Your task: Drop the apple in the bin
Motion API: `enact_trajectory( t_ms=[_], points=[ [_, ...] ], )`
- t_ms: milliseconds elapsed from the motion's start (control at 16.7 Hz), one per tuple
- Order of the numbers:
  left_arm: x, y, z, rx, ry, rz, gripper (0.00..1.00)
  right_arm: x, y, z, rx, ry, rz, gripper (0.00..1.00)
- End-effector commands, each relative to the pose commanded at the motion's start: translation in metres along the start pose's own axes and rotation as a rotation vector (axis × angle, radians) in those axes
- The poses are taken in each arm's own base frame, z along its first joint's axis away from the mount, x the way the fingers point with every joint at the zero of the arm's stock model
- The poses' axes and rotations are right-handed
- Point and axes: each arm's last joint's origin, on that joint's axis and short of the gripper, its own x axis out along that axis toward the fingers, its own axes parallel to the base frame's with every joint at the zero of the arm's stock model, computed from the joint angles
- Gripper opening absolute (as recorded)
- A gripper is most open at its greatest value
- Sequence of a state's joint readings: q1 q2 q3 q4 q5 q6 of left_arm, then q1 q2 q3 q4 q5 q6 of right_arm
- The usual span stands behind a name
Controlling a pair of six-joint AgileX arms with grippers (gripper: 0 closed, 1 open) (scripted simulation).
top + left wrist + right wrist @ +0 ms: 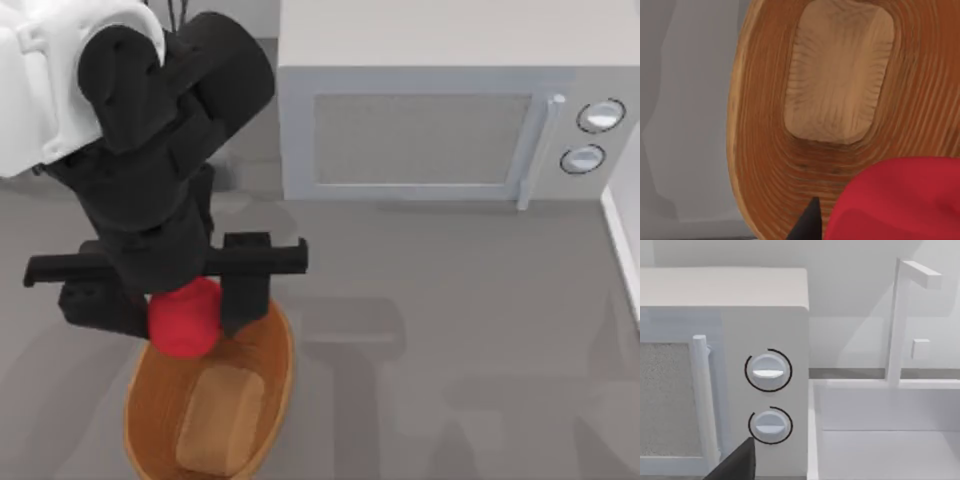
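The red apple (185, 318) hangs between the two black fingers of my left gripper (184, 308), which is shut on it. It is held above the far end of the bin (150, 400), an oval orange-brown wicker basket at the table's front left. In the left wrist view the apple (900, 200) bulges in beside one dark fingertip (807, 225), with the bin's ribbed wall (760, 150) and tan flat bottom below. A dark part of my right gripper (737, 465) edges into the right wrist view, facing the microwave.
A white microwave (420, 130) with two round knobs (600, 115) stands at the back of the table. At the right edge is a white sink (880, 440) with a faucet (900, 315). Grey tabletop lies open between the bin and the sink.
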State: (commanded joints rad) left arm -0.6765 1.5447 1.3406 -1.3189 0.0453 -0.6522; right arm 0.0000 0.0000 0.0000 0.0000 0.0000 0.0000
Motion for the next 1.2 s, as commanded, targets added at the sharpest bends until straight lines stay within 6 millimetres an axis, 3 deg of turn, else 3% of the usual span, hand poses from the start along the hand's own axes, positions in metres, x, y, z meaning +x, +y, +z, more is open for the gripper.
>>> enact_trajectory(
  t_ms=[360, 780, 1080, 1200],
  points=[
    [0.005, 0.0, 0.002, -0.001, 0.004, 0.002, 0.0, 0.0, 0.0, 0.0, 0.0, 0.0, 0.0, 1.0],
    [0.066, 0.001, 0.0, 0.0, -0.003, -0.002, 0.0, 0.0, 0.0, 0.0, 0.0, 0.0, 0.0, 1.0],
    [0.07, 0.001, 0.0, 0.0, 0.0, 0.0, 0.0, 0.0, 0.0, 0.0, 0.0, 0.0, 0.0, 1.0],
    [0.07, 0.001, 0.0, 0.0, 0.0, 0.0, 0.15, 0.0, 0.0, 0.0, 0.0, 0.0, 0.0, 1.0]
  ],
)
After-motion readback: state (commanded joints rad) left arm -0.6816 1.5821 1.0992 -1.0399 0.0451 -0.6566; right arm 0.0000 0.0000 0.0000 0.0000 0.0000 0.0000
